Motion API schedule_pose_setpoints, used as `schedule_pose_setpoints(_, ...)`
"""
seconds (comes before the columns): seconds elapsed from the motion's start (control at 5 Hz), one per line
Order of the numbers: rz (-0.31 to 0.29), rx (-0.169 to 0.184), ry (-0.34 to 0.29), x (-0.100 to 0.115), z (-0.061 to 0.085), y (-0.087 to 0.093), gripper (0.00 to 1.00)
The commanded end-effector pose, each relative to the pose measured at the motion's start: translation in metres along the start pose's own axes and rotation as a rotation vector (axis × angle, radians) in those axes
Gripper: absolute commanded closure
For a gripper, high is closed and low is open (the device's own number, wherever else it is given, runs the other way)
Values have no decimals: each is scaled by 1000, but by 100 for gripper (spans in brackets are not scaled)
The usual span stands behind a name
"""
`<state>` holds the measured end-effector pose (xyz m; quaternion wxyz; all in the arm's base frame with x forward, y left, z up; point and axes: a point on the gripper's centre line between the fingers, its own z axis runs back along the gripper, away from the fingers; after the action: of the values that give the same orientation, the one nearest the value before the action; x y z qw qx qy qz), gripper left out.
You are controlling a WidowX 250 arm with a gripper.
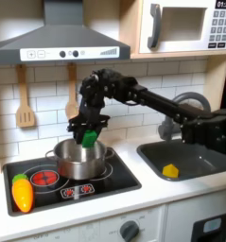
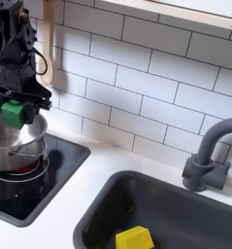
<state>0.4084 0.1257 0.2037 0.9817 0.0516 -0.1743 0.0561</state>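
My gripper [image 1: 89,133] hangs just above a steel pot [image 1: 81,163] on the toy stove, shut on a small green block [image 1: 90,138]. In the second exterior view the gripper [image 2: 15,105] holds the green block [image 2: 14,112] over the rim of the pot [image 2: 16,156] at the second exterior view's left edge. The black arm reaches in from the first exterior view's right. I cannot see inside the pot well enough to tell what it holds.
A toy carrot [image 1: 23,192] lies on the black stovetop [image 1: 119,180] left of the pot. A yellow piece [image 1: 169,170] sits in the dark sink [image 1: 204,163], seen also as yellow piece [image 2: 134,238]. A grey faucet [image 2: 210,156] stands behind. Wooden utensils [image 1: 26,104] hang on the tiled wall.
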Motion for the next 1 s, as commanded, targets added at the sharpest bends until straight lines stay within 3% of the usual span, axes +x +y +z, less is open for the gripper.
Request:
schedule_pose_setpoints(0.0,-1,32,-24,3,-3,4,100)
schedule_pose_setpoints(0.2,-5,37,-8,-2,-5,6,0)
schedule_pose_setpoints(0.8,-32,17,53,-11,-10,2,0)
